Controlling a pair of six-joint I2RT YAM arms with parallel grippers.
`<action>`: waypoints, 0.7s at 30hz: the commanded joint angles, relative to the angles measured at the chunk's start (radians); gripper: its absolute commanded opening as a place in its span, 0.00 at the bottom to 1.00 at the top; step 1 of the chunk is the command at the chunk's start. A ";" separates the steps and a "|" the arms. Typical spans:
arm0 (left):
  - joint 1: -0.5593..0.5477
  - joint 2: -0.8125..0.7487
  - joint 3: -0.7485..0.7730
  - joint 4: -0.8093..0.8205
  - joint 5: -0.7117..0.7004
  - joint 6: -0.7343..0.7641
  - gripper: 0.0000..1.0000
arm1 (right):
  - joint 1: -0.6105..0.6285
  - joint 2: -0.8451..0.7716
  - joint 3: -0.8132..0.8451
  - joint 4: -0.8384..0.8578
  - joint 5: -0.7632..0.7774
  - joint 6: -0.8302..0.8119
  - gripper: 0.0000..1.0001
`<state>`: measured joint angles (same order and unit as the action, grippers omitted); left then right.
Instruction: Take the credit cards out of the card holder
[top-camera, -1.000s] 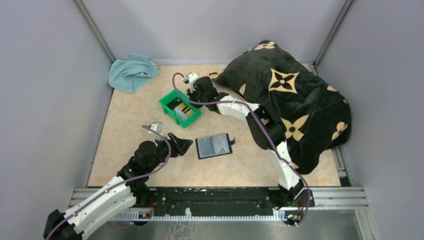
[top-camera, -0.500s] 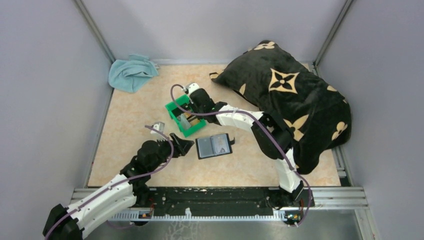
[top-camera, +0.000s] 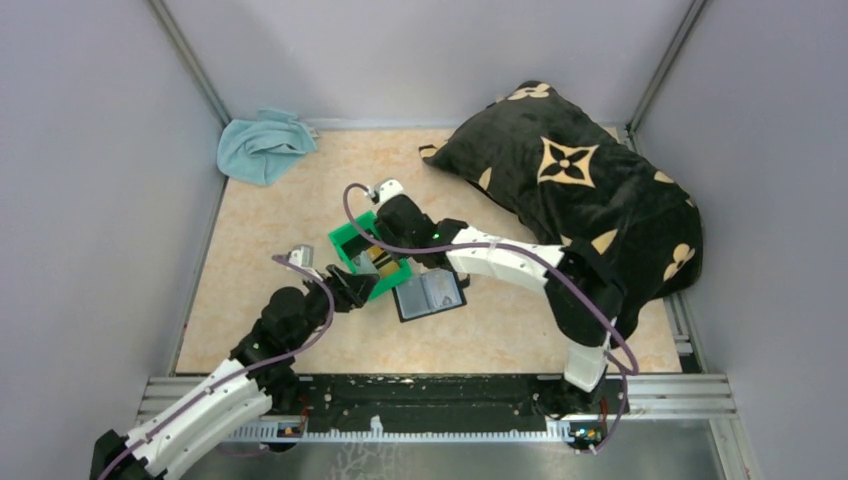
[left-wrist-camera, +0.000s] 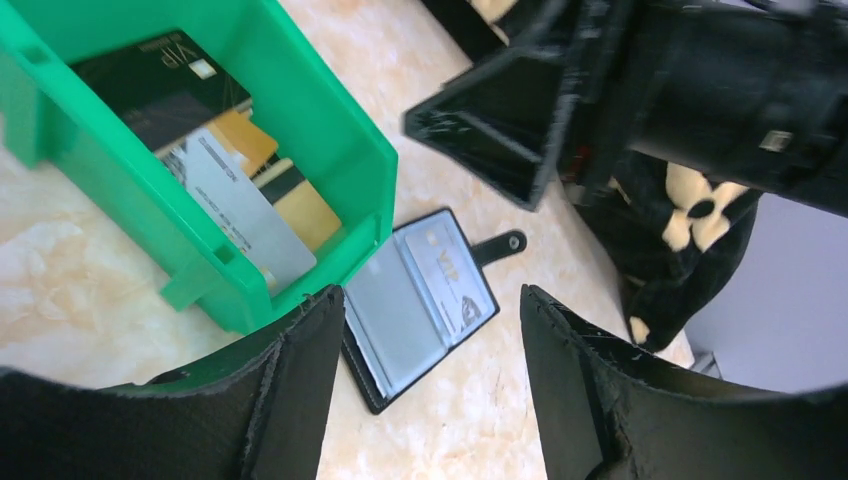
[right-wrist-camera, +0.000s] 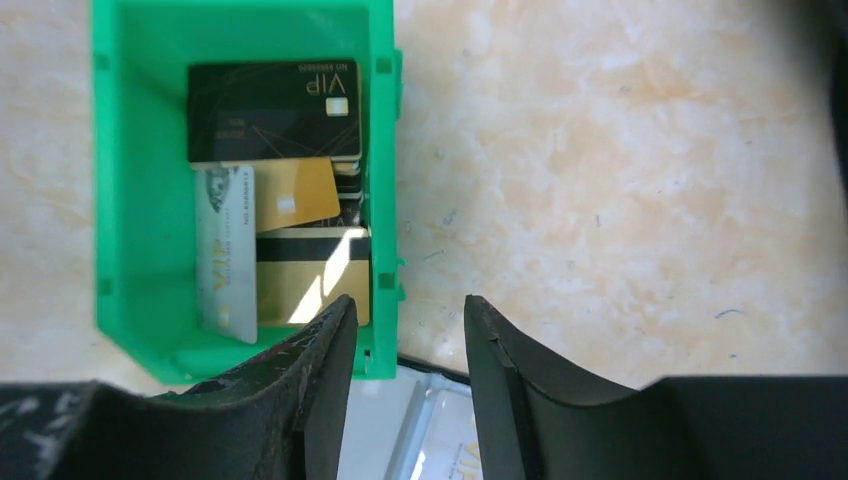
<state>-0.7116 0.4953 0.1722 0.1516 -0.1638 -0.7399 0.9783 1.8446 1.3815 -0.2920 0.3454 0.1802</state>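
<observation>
Left claw (left-wrist-camera: 430, 297) spread wide and empty, well above the counter (top-camera: 270, 240) at the near-left corner of the green bin (right-wrist-camera: 140, 150). Card holder (top-camera: 430, 295) lies open and flat just right of it, against the bin's near side. Printed faces show behind its clear sleeves, so I judge at least one card is left inside. Right claw (right-wrist-camera: 408, 305) parted, holding nothing, above the bin's near rim. Four or so credit cards (right-wrist-camera: 275, 110) lie loose in the bin. Task well along, not finished.
</observation>
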 joint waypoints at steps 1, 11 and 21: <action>-0.002 -0.112 0.048 -0.121 -0.111 0.009 0.71 | -0.006 -0.171 -0.040 0.094 -0.063 0.005 0.45; -0.002 -0.333 0.103 -0.392 -0.360 -0.083 0.53 | -0.006 -0.127 -0.148 0.270 -0.404 0.033 0.33; -0.002 -0.350 0.110 -0.435 -0.373 -0.091 0.54 | -0.005 -0.009 -0.187 0.383 -0.536 0.076 0.33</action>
<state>-0.7116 0.1455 0.2512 -0.2554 -0.5140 -0.8215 0.9710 1.8095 1.1900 -0.0242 -0.1108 0.2310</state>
